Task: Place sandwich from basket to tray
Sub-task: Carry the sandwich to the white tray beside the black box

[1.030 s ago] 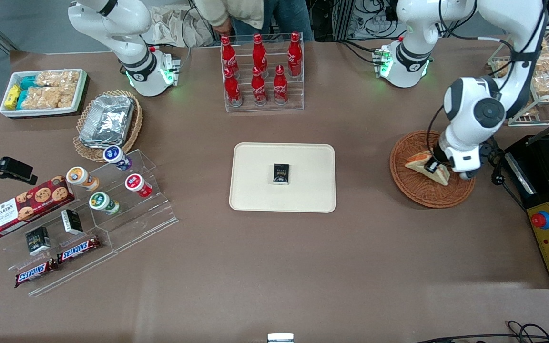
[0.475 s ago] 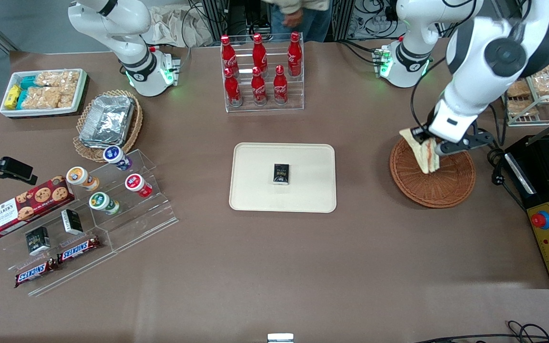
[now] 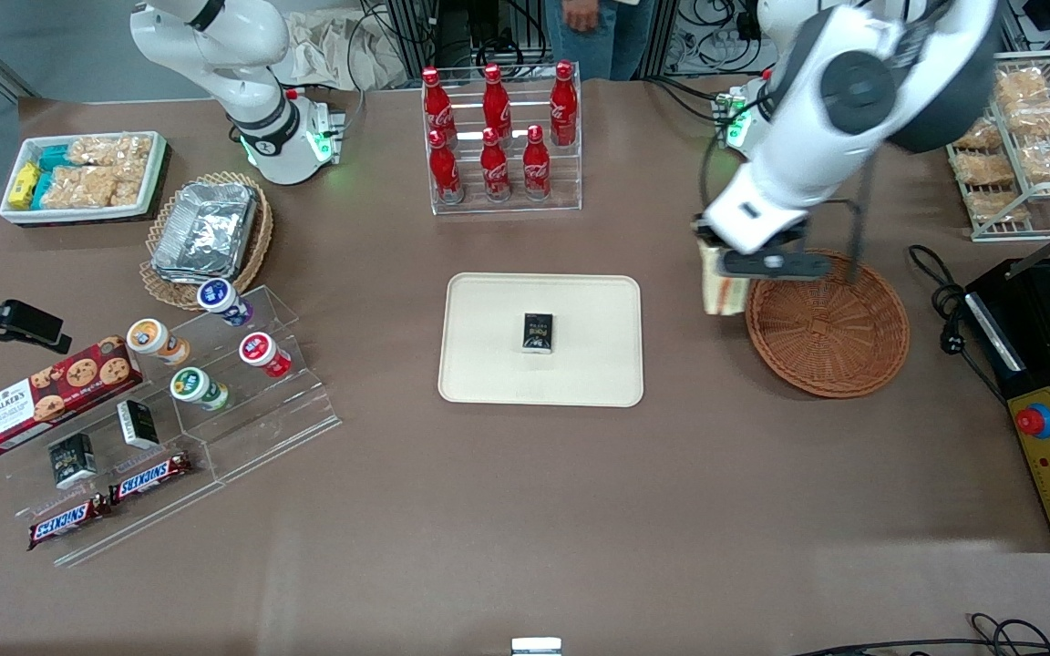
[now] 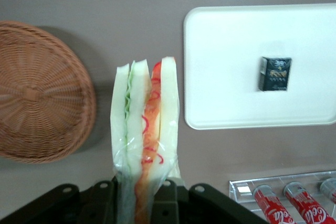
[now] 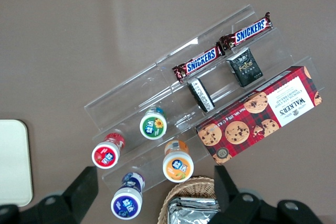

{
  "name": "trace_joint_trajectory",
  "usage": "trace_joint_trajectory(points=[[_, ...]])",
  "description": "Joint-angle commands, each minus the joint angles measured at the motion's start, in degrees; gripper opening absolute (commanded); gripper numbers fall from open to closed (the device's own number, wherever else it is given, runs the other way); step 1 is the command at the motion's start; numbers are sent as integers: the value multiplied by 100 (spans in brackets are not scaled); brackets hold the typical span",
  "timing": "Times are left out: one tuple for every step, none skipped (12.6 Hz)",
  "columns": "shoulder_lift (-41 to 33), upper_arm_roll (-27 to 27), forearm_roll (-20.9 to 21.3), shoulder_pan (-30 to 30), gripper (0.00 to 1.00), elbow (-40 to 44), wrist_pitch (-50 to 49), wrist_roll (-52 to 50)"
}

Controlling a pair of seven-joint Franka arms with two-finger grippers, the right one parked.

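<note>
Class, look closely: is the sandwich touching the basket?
Apart. The left wrist view shows the sandwich, held in the hand, with bare table between it and the basket.

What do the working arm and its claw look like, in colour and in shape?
The left arm has glossy white rounded shells with dark grey round joint caps, and a black cable runs along it. Green lights glow at its base. The claw, above the table between basket and tray, has black fingers with a bulky, white body.

Even overhead light fills the scene, casting soft shadows. The flat cream rectangular tray (image 4: 260,66) glares nearly white in the left wrist view. The left arm's gripper (image 3: 733,271), above the table between tray and round reddish-brown wicker basket (image 3: 828,324), looks slightly motion-blurred.
</note>
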Motion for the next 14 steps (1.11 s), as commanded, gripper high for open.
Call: trace_joint_trajectory(points=[[311,-332,19,-63,0,-160,643,-262],[564,-455,37,-106,0,-258,960,-298],[837,-456,28,-185,0,-259,1163,-481],[1100,-456,115,-212,0,-276,1383,-683],[1242,-465,377,-325,0,-407,1655,-754],[1322,-465,545,-414,0,-686,2127,-755],[1331,-465,651,-432,0,-1046,2733,-773],[1375,-465,748,-476,0,-1302,3261,-921],[1549,-465,923,-528,0,-1357,3483,-1027],[1699,-465,1107,-537,0,-1357,3529,-1123],[1831,-465,1318,-581,0,-1340,3538,-1246],[1937,-456,1529,-642,0,-1322,3538,-1491],[1990,-456,1835,-643,0,-1322,3538,-1720],[2078,-456,2013,-626,0,-1322,3538,-1844]])
